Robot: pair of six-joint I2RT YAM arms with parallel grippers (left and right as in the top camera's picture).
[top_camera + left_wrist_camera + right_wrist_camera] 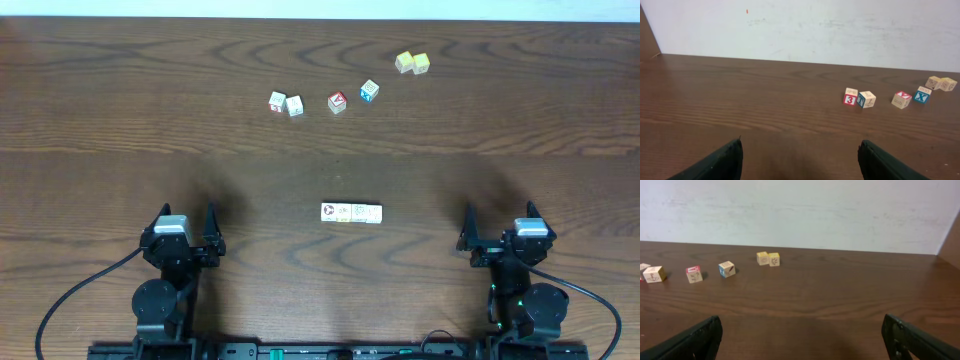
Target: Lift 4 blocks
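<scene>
The 4 blocks (351,212) lie in a touching row mid-frame on the desk (120,120), between the left hand (187,214) and right hand (500,216), both spread wide and empty.

Even, bright overhead light, soft shadows beside both arms, wrist views slightly soft.

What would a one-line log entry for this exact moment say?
left gripper: open, empty | right gripper: open, empty | white blocks: row on table, between the grippers, untouched | lift: not yet started
</scene>
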